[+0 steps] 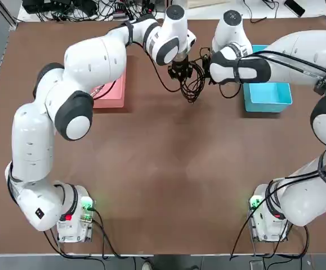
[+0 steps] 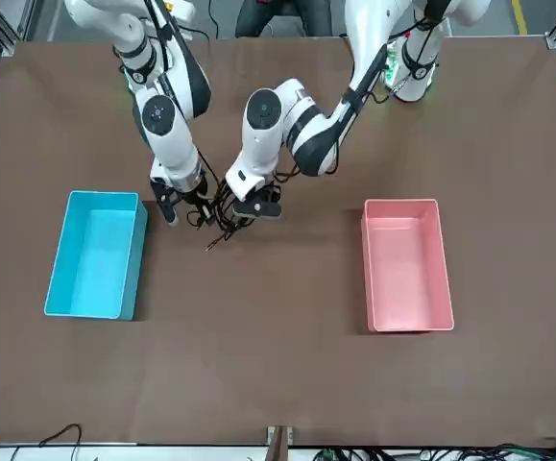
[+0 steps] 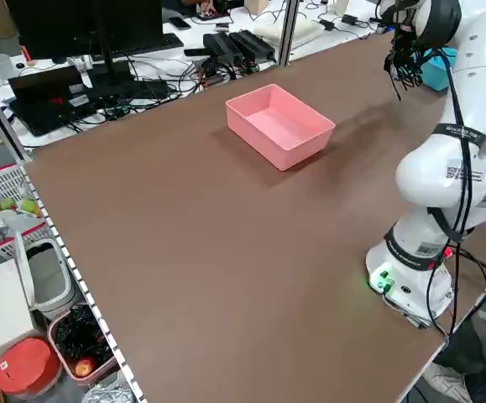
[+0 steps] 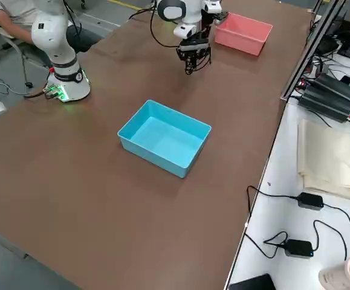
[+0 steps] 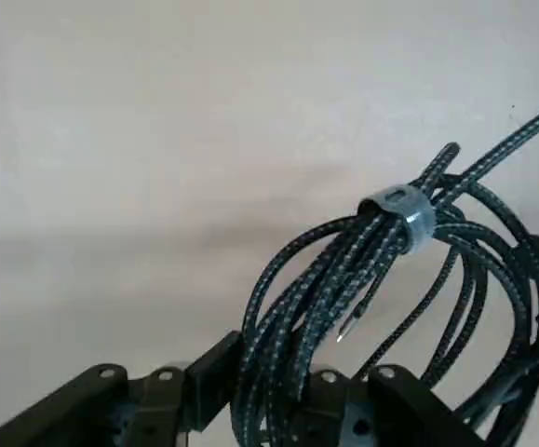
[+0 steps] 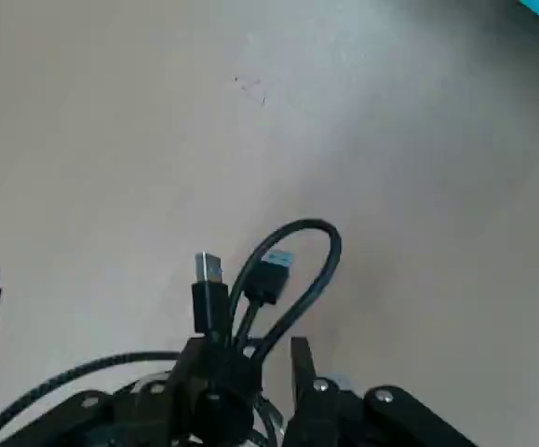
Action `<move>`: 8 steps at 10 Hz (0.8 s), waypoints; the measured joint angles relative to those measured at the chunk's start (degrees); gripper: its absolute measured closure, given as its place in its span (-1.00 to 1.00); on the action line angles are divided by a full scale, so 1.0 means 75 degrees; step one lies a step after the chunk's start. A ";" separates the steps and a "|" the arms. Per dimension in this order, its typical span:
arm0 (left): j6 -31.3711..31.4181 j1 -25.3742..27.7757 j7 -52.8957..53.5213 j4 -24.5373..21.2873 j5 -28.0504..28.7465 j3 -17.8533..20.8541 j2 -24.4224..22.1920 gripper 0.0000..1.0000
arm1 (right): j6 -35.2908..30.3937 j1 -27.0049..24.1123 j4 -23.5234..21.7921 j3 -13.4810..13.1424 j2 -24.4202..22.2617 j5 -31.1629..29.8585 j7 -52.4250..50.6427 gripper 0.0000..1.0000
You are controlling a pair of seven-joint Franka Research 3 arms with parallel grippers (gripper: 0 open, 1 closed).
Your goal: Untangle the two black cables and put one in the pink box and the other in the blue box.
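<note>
The two black cables (image 1: 193, 85) hang tangled in the air between both grippers, above the table's far middle. My left gripper (image 1: 179, 70) is shut on a braided bundle (image 5: 381, 233) bound by a grey clip (image 5: 401, 209). Just beside it, my right gripper (image 1: 206, 68) has its fingers closed around a smooth cable (image 6: 297, 270) with USB plugs. The pink box (image 1: 115, 93) lies to the left, partly under the left arm, with nothing showing in the part I see. The blue box (image 1: 267, 93) lies to the right, with nothing inside it (image 4: 165, 136).
Equipment wires (image 1: 84, 8) pile up beyond the far table edge. The arm bases (image 1: 72, 216) stand at the near edge. A bench (image 4: 326, 151) with power adapters runs along the blue box's side. A person (image 4: 11, 18) sits by the right arm's base.
</note>
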 joint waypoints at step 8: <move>-0.0005 0.0115 -0.0210 0.0088 -0.0013 0.0091 -0.0026 0.78 | -0.1635 -0.0460 0.0816 -0.0121 -0.0048 0.0000 -0.0457 0.83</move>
